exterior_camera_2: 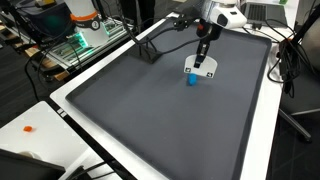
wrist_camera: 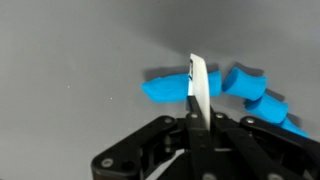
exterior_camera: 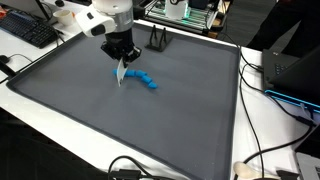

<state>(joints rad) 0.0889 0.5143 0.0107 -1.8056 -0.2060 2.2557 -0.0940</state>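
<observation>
My gripper hangs over the far middle of a grey mat. It is shut on a thin white flat piece, held edge-on and pointing down. In the wrist view the white piece sticks out between the black fingers. Just under and beside it lies a blue segmented object on the mat. This blue object stretches away from the white piece in an exterior view. In an exterior view the gripper, white piece and blue object sit near the mat's far end. Whether the white piece touches the blue object is unclear.
A black wire stand stands at the mat's far edge and shows in both exterior views. A keyboard lies beside the mat. Cables run along one side. A small orange thing lies on the white table.
</observation>
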